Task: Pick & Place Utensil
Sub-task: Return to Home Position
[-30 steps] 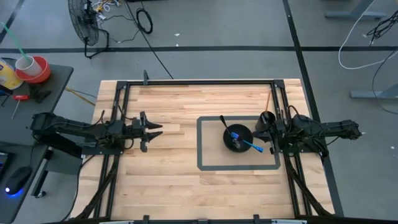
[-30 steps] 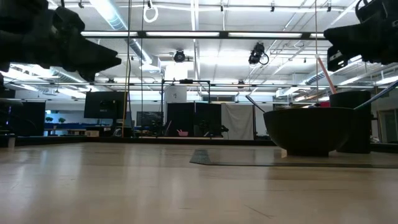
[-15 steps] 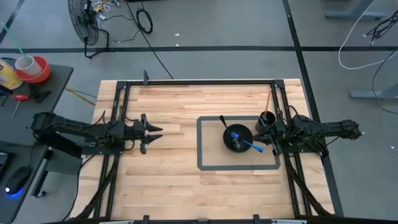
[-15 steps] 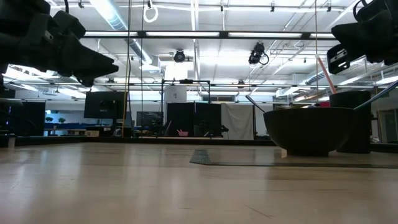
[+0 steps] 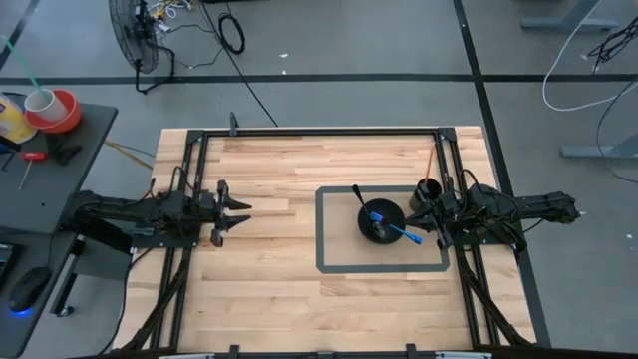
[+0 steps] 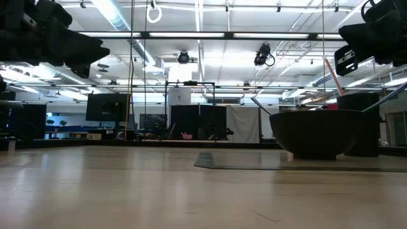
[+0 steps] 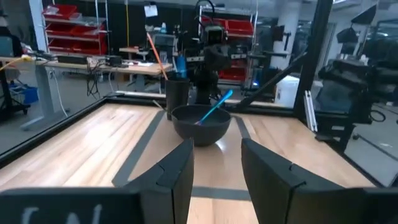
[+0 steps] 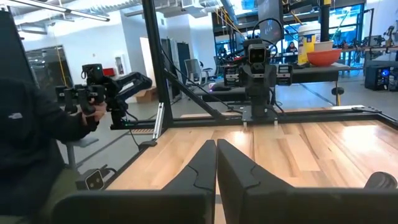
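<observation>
Resting in black bowl: blue fork and black spoon, handles over the rim. Orange drinking straw leans in black cup just beside.

Handling, judged: light, stiff, slim; take mid-handle; straw crushable.

Left tool: released, empty, well apart.

Right tool: clenched, empty, beside the bowl.

Tabletop: pale wood, grey taped rectangle.

Room: fan, cables.

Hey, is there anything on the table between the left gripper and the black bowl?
Nothing visible does. Only bare table lies between the left gripper and the black bowl; the black cup stands beyond the bowl, off that line.
</observation>
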`<state>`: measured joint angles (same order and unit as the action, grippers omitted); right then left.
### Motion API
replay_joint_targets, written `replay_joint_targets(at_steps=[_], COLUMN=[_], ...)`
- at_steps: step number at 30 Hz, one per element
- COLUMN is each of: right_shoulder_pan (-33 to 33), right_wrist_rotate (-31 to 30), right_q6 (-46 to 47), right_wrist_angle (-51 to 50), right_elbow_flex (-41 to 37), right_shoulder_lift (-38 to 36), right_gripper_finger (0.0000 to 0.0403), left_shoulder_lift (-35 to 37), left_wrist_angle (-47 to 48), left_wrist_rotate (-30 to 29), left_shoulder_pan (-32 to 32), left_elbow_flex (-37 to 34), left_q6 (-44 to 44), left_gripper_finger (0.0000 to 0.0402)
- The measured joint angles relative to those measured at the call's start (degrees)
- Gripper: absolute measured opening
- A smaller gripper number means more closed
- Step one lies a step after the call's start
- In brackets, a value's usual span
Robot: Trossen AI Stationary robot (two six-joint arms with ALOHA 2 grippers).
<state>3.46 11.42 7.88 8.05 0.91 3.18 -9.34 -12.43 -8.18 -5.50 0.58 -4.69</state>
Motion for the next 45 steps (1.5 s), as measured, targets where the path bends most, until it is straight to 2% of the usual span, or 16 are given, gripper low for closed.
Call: replay_joint_targets(at_steps=[3,6,10,13,22,45], right_shoulder_pan=[0.0,0.0,0.0,0.0,0.0,0.0], right_wrist_rotate=[0.0,0.0,0.0,0.0,0.0,0.0], right_q6=[0.0,0.0,0.0,-0.1,-0.1,0.0], right_wrist_angle=[0.0,0.0,0.0,0.0,0.0,0.0], right_elbow_flex=[0.0,0.0,0.0,0.0,0.0,0.0], right_shoulder_lift=[0.0,0.0,0.0,0.0,0.0,0.0], right_gripper_finger=[0.0017,0.0017,0.0017,0.0017,0.0017,0.0017], left_shoulder_lift=[1.9,2.8,5.1,8.0,8.6,8.6], left_wrist_angle=[4.0,7.1,6.7,7.2,8.5,8.5], left_wrist_rotate=[2.2,6.9,11.9,11.3,10.5,10.4], left_shoulder_pan=[0.0,0.0,0.0,0.1,0.1,0.1], left_elbow_flex=[0.0,0.0,0.0,0.0,0.0,0.0], left_q6=[0.0,1.0,2.5,2.3,-12.8,-12.7], left_gripper_finger=[0.0138,0.0138,0.0138,0.0138,0.0138,0.0138])
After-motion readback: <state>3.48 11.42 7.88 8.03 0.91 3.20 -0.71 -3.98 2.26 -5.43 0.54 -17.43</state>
